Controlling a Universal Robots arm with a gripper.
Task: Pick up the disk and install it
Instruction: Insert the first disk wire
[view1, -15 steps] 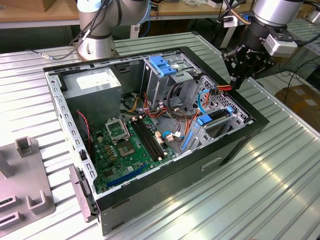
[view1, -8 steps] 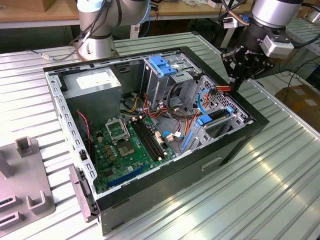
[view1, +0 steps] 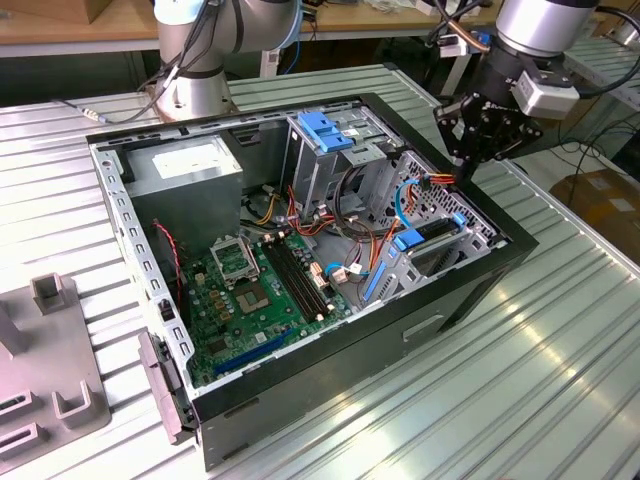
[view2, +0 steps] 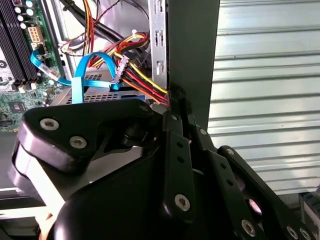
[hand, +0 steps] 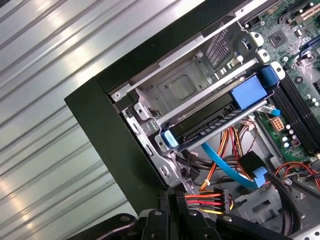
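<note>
Ribbed metal bench (view1: 560, 350), open computer case (view1: 470, 290); disk (hand: 220, 117) seated in its bay; claw (view1: 487, 130) above, nearly closed, on a cable.

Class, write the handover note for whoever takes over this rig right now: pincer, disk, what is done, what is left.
Pincer: nearly shut, a cable seen in it, poised over the rim of the computer case on the exterior view's right, just above the drive bay.
Disk: lies in that bay, with its blue bracket around it.
Done: the disk appears placed in the bay.
Left: the pictures do not settle whether it is fully seated or cabled.
</note>
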